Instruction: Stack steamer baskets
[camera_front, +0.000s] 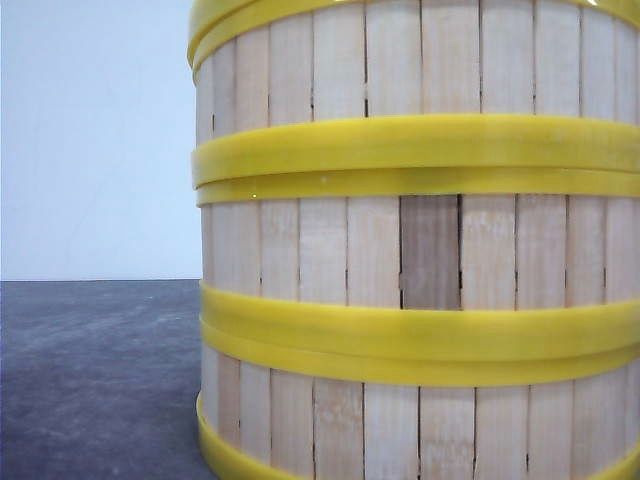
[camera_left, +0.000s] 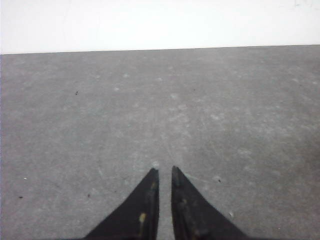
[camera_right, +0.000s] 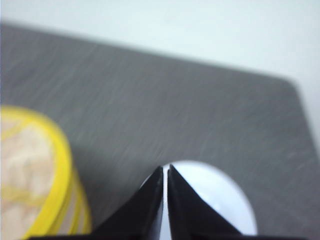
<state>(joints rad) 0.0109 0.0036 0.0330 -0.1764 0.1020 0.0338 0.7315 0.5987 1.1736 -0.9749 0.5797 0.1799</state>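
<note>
The steamer baskets (camera_front: 420, 250) are seen stacked on the grey bench (camera_front: 100, 380), close before the front camera. Both the left tool (camera_left: 165, 172) and the right tool (camera_right: 165, 170) are closed, empty. The baskets are judged light, stiff, best gripped at the yellow rims.

Front view: the steamer baskets (camera_front: 420, 250) stand one upon another in a single stack on the table (camera_front: 100, 380), occupying the right and centre of the view, close before the camera. Three tiers show at least in part; the top one runs out of view. Bare table lies to the stack's left, with the wall (camera_front: 100, 130) behind it.

Right wrist view: one basket (camera_right: 35, 175) sits on the table (camera_right: 165, 105) beside a round object (camera_right: 220, 200), apart from it.
</note>
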